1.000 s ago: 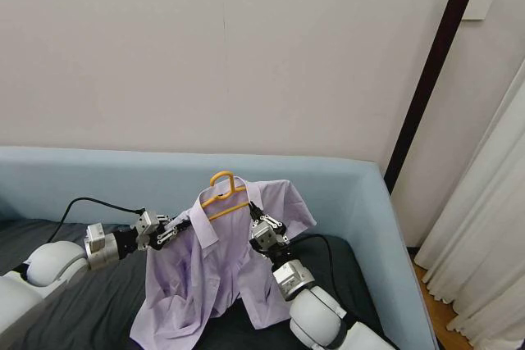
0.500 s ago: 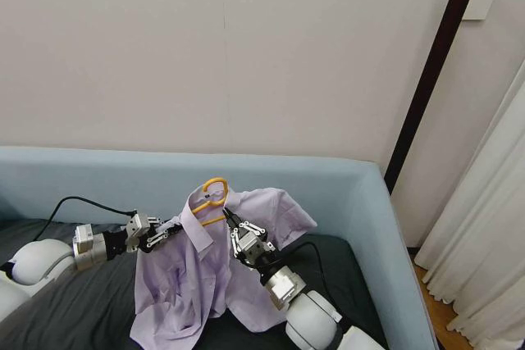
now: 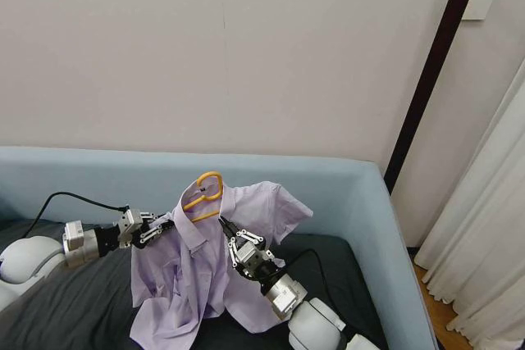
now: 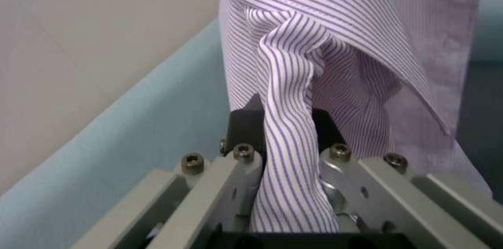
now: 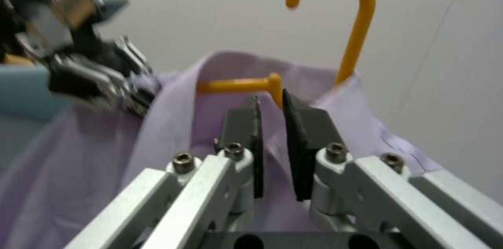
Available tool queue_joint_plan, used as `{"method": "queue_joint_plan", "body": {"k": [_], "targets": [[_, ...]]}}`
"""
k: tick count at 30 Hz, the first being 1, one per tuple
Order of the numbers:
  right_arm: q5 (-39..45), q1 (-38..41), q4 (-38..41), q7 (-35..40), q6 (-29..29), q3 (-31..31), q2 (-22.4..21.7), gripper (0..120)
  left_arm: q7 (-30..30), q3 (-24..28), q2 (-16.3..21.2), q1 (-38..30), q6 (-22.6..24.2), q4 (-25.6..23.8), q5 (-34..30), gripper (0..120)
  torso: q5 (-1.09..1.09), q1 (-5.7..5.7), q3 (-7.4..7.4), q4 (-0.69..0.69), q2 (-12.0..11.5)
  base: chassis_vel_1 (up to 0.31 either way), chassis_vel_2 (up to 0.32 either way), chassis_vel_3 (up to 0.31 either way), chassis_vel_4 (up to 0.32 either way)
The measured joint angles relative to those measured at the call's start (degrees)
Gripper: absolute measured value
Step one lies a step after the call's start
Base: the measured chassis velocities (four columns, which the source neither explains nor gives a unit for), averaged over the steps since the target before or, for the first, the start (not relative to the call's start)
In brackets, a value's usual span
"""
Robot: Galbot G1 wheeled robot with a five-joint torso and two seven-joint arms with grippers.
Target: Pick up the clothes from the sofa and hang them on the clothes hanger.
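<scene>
Over sofa (image 3: 361, 202) | 1 shirt (image 3: 197, 284) on 1 hanger (image 5: 360, 25) | left gripper (image 3: 162, 227) pinching shirt | right gripper (image 3: 225, 227) opening at hanger

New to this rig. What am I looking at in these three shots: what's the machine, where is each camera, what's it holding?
It is a wheeled robot with two arms, each ending in a two-fingered pincer. The wide picture comes from a camera on its head, looking down at a light-blue sofa with a dark seat. The two close-ups come from cameras on the wrists, each looking along its own pincer.

The left pincer is shut on a fold of a lilac striped shirt; the left wrist view shows the cloth pinched between its dark pads. The right pincer is opening at the neck of a yellow hanger, which sits inside the shirt's collar. The left pincer holds shirt and hanger up above the sofa, and the shirt's lower part drapes down to the seat.
</scene>
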Motion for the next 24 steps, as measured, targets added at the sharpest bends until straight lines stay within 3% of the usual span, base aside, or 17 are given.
{"method": "queue_joint_plan", "body": {"k": [1,5,8,9,11,12,15,16,20,21,24], "targets": [[0.79,0.02,0.16,-0.05,0.7,-0.2,0.01,18,0.09,-0.61,0.13,0.46,0.01,-0.2,-0.06,7,0.0,0.0,0.0,0.0,0.0,0.0,0.0,0.0,0.0],[15.52,0.46,2.75,-9.27,12.96,0.44,-0.53,39,1.65,-3.74,0.74,2.57,0.04,-0.83,-0.86,7,0.0,0.0,0.0,0.01,0.0,0.0,0.0,0.0,0.0],[20.86,0.87,4.62,-11.73,14.63,1.9,-1.16,47,2.81,-4.6,1.02,3.04,0.05,-0.94,-1.26,7,0.0,0.0,0.0,0.0,0.0,0.0,0.0,0.0,0.0],[24.09,1.37,5.92,-11.83,13.92,3.06,-1.81,52,4.21,-5.14,1.21,3.18,0.15,-0.96,-1.69,7,0.0,0.0,0.0,0.01,0.0,0.0,0.0,0.0,0.0],[26.18,2.52,8.63,-6.1,4.75,6.49,-4.49,60,8.13,-6.2,1.78,2.89,0.52,-0.81,-2.97,7,0.0,0.0,0.0,0.01,0.0,0.0,0.0,0.0,0.0],[26.18,2.52,8.63,-6.1,4.75,6.49,-4.49,60,8.13,-6.2,1.78,2.89,0.52,-0.81,-2.97,7,0.0,0.0,0.0,0.01,0.0,0.0,0.0,0.0,0.0],[27.5,4.23,11.25,-5.33,-7.53,10.34,-12.08,75,15.48,-7.71,2.5,1.82,1.44,0.58,-3.52,7,0.02,0.0,0.0,0.0,0.0,0.0,0.0,0.0,0.0],[27.5,4.23,11.25,-5.33,-7.53,10.34,-12.08,75,15.48,-7.71,2.5,1.82,1.44,0.58,-3.52,7,0.02,0.0,0.0,0.0,0.0,0.0,0.0,0.0,0.0],[33.68,7.02,11.85,-16.96,-12.79,14.24,-23.16,93,23.58,-7.91,2.76,-1.48,2.33,2.21,-3.06,7,0.01,0.0,0.0,0.0,0.0,0.0,0.0,0.0,0.0],[33.68,7.02,11.85,-16.96,-12.79,14.24,-23.16,93,23.58,-7.91,2.76,-1.48,2.33,2.21,-3.06,7,0.01,0.0,0.0,0.0,0.0,0.0,0.0,0.0,0.0],[38.19,8.07,12.04,-24.53,-16.41,17.27,-29.34,100,27.95,-7.56,2.92,-4.64,3.31,2.4,-2.49,7,0.02,0.0,0.0,-0.02,0.0,0.0,0.0,0.0,0.0]]}}
